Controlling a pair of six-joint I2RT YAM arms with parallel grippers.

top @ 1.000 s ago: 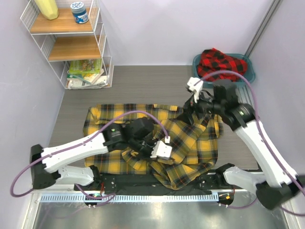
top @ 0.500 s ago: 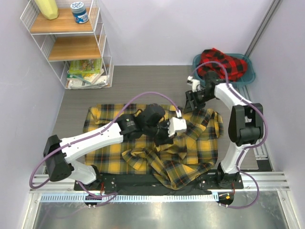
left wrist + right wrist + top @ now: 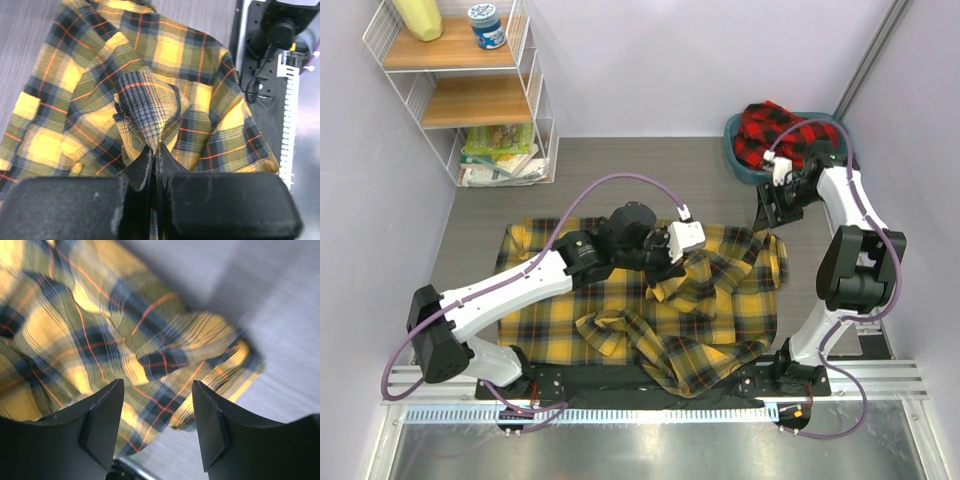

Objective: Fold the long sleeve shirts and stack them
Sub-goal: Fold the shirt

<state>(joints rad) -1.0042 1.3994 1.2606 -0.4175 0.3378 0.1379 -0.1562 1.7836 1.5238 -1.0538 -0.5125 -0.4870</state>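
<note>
The yellow-and-black long sleeve shirt [image 3: 560, 300] lies rumpled across the table. My left gripper [image 3: 668, 268] hangs over its middle, shut on a fold that it holds up in a peak [image 3: 147, 100]; in the left wrist view the gripper [image 3: 156, 149] has fabric pinched between its closed jaws. My right gripper [image 3: 765, 218] is open over the shirt's far right corner [image 3: 210, 355], with nothing between its fingers [image 3: 107, 410]. The red-and-black shirt [image 3: 782, 132] lies bunched in the teal basin at the far right.
The teal basin [image 3: 844, 160] stands against the right wall. A white wire shelf [image 3: 470, 95] with books and jars fills the far left corner. Bare grey tabletop [image 3: 620, 180] lies beyond the shirt. A black rail [image 3: 620, 385] runs along the near edge.
My left gripper has carried the pinched fold from the near side up toward the shirt's far middle. My right arm has swung rightward to the shirt's far right corner.
</note>
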